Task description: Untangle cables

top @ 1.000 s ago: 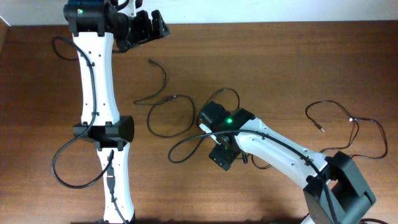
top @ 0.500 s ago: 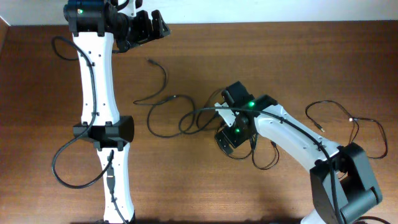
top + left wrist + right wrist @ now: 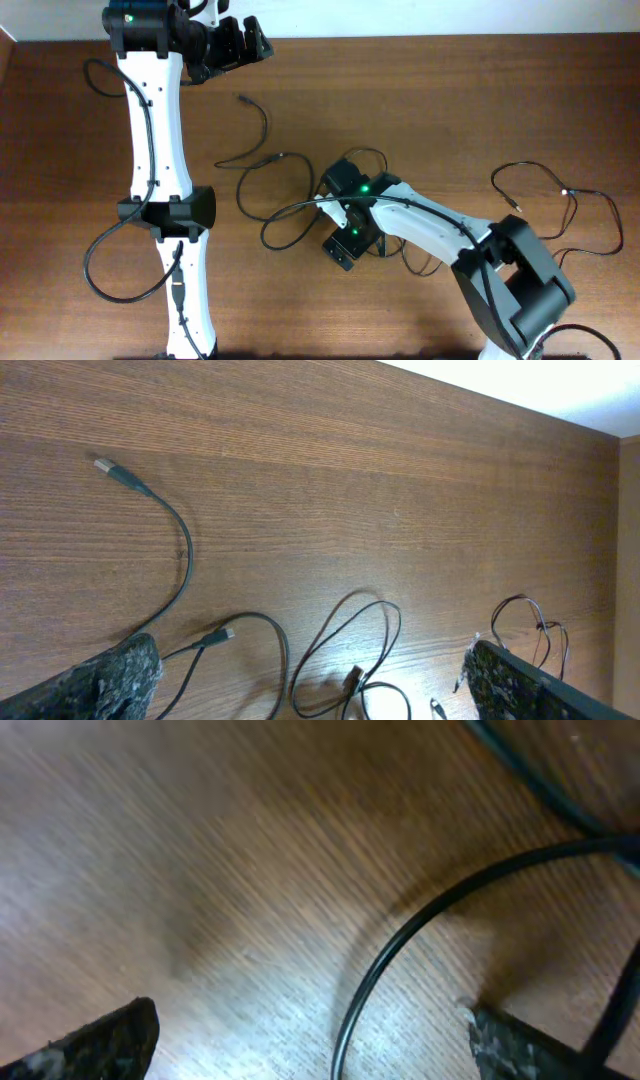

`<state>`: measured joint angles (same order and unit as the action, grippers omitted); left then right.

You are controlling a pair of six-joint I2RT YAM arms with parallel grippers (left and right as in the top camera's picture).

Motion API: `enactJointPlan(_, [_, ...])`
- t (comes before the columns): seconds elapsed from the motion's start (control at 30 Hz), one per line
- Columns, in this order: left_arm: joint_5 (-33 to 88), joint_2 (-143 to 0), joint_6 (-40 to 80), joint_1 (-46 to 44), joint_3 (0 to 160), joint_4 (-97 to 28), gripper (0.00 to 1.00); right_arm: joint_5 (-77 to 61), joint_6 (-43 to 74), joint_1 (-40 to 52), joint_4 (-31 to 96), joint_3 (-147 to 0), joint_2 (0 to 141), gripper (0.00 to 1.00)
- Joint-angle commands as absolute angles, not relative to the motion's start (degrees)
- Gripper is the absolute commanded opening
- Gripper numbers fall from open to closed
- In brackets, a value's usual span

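A: Roughly where does the tangle sit?
B: The cables loop and cross in the middle of the surface, just beside the right tool. Its fingers are spread, one strand arcing between them ungripped; lined up, I judge, to pick it out.
A: Count?
B: Two cords there, apparently; crossings blur it. A stray cord lies well apart, right. The left tool hangs spread and empty at the far edge.

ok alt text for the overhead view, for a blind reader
Seen from above, the right end effector is over a tangle of thin black cables at the centre of a wooden table. The left arm lies along the left side, the left end effector at the far edge, clear of them. Another thin cable lies loose at the right.
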<state>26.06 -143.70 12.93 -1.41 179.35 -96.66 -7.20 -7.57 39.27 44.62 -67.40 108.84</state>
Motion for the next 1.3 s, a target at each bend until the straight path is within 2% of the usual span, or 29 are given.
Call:
enactJointPlan(0.0, [25.65, -143.68, 13.04, -1.06, 179.17, -96.73, 0.99, -6.83, -7.22, 39.31, 44.12, -66.78, 111.13, 0.72])
enactJointPlan(0.03, [25.63, -143.68, 13.04, -1.06, 179.17, -96.73, 0.99, -6.81, -7.22, 39.31, 44.27, -66.76, 111.13, 0.38])
enactJointPlan(0.07, [25.63, -143.68, 13.04, -1.06, 179.17, -96.73, 0.99, -6.59, -7.22, 39.31, 44.56, -66.67, 111.13, 0.10])
enactJointPlan(0.1, [25.65, -143.68, 13.04, -1.06, 179.17, -96.73, 0.99, -5.85, -7.18, 39.33, 45.01, -66.46, 111.13, 0.04])
enactJointPlan(0.2, [25.63, -143.68, 13.04, -1.06, 179.17, -96.73, 0.99, -2.66, -6.74, 39.31, 44.88, -64.79, 111.13, 0.04])
enactJointPlan(0.23, [25.65, -143.68, 13.04, -1.06, 179.17, -96.73, 0.99, -2.52, -6.74, 39.31, 44.45, -63.88, 111.13, 0.13])
enactJointPlan(0.27, [25.63, -143.68, 13.04, -1.06, 179.17, -96.73, 0.99, -2.52, -6.55, 39.38, 44.07, -62.96, 111.13, 0.15])
enactJointPlan(0.3, [25.63, -143.68, 13.04, -1.06, 179.17, -96.73, 0.99, -2.55, -6.52, 39.38, 44.10, -62.76, 111.13, 0.04])
enactJointPlan(0.4, [25.65, -143.68, 13.04, -1.06, 179.17, -96.73, 0.99, -4.49, -4.40, 37.95, 46.46, -66.57, 108.71, 0.04])
enactJointPlan(0.53, [25.65, -143.68, 13.04, -1.06, 179.17, -96.73, 0.99, -3.81, -3.99, 28.34, 55.13, -82.37, 103.44, 0.04])
enactJointPlan(0.63, [25.63, -143.68, 13.04, -1.06, 179.17, -96.73, 0.99, 2.44, -3.99, 22.13, 59.00, -91.15, 103.22, 0.04])
enactJointPlan(0.77, [25.63, -143.68, 13.04, -1.06, 179.17, -96.73, 0.99, 10.94, -3.97, 13.06, 51.29, -92.05, 103.94, 0.04])
enactJointPlan(0.93, [25.63, -143.68, 13.04, -1.06, 179.17, -96.73, 0.99, 10.96, -3.97, 2.09, 43.07, -92.05, 106.83, 0.04])
enactJointPlan(0.97, [25.65, -143.68, 13.04, -1.06, 179.17, -96.73, 0.99, 10.96, -3.97, 1.08, 42.85, -92.05, 107.28, 0.07])
enactJointPlan(1.0, [25.63, -143.68, 13.04, -1.06, 179.17, -96.73, 0.99, 10.96, -3.99, 0.27, 42.78, -92.05, 107.96, 0.31])
enactJointPlan(1.03, [25.65, -143.68, 13.04, -1.06, 179.17, -96.73, 0.99, 11.00, -3.99, -0.19, 42.63, -92.05, 108.49, 0.78])
enactJointPlan(1.07, [25.63, -143.68, 13.04, -1.06, 179.17, -96.73, 0.99, 10.76, -3.97, -0.45, 42.57, -92.05, 109.16, 0.99])
enactJointPlan(1.17, [25.63, -143.68, 13.04, -1.06, 179.17, -96.73, 0.99, 5.54, 1.13, -0.38, 43.09, -92.05, 109.36, 0.99])
enactJointPlan(1.27, [25.63, -143.68, 13.04, -1.06, 179.17, -96.73, 0.99, -20.69, 3.36, 0.40, 44.31, -91.83, 109.36, 0.98])
